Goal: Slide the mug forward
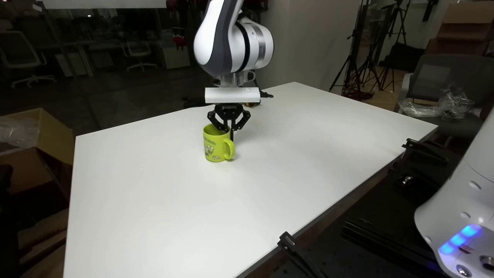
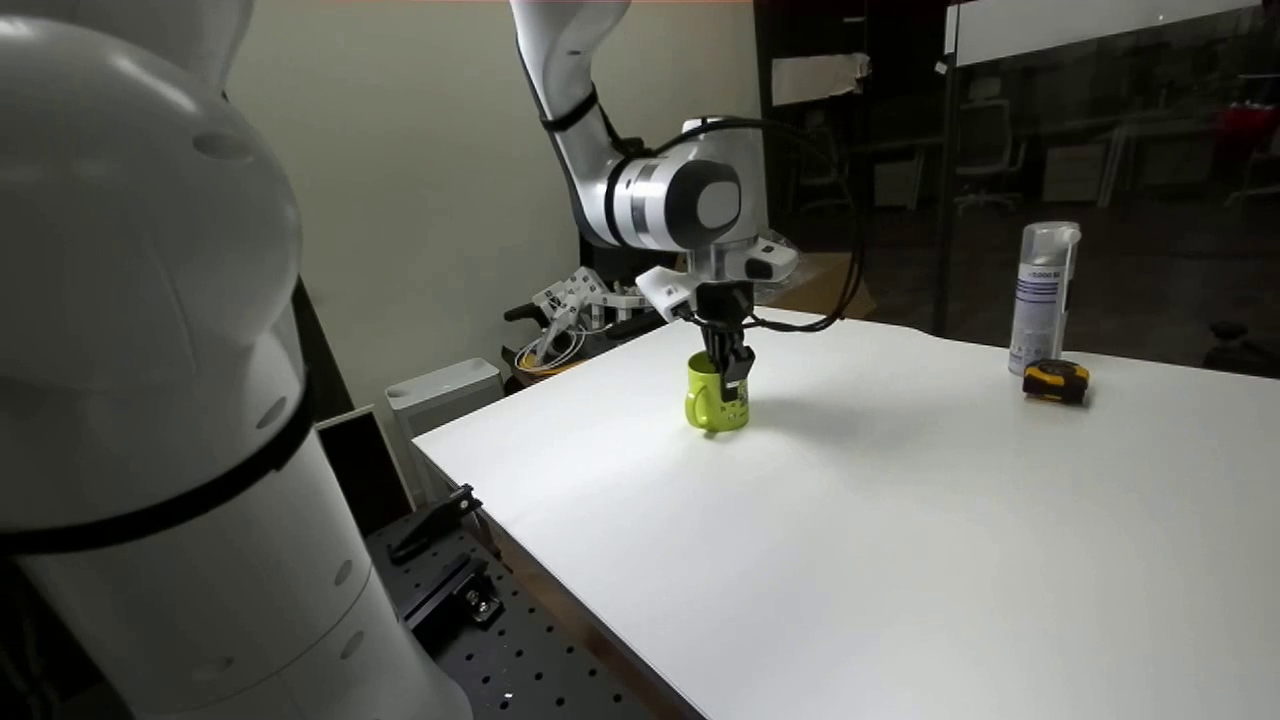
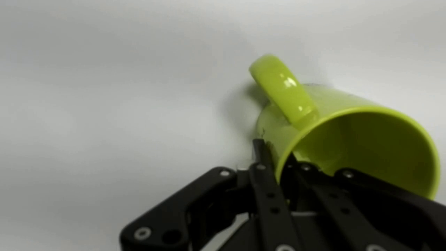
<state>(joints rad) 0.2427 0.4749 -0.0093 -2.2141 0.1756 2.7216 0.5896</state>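
In the wrist view, the black gripper (image 3: 277, 158), built of angular links with pale round screw heads, pinches the wall of the lime-green mug (image 3: 362, 150), its fingers (image 3: 259, 153) drawn close with little more than that wall between them: one lies outside, the other dips inside past the rounded rim. The mug is a glossy cylinder, and its smooth loop handle (image 3: 284, 90) catches small white highlights; the part of the interior in sight holds the inner finger, and shade lies over much of the hollow. In both exterior views the mug stands upright on the smooth white table (image 2: 900, 560); dark lettering and small pale figures are printed on its side. Above the gripper the arm (image 1: 233, 46) has rounded, shiny white shells with dark grey panels. In an exterior view, well apart from the mug, a slim white bottle (image 2: 1040, 300) with blue bands and a translucent cap stands upright just beside a squat black-and-yellow tape measure (image 2: 1056, 382). Beyond the table edge, in an exterior view, an open cardboard box (image 1: 56, 141) holds crumpled clear plastic (image 1: 19, 131), and thin, wrinkled plastic wrap (image 1: 455, 104) lies on a grey chair (image 1: 447, 73).
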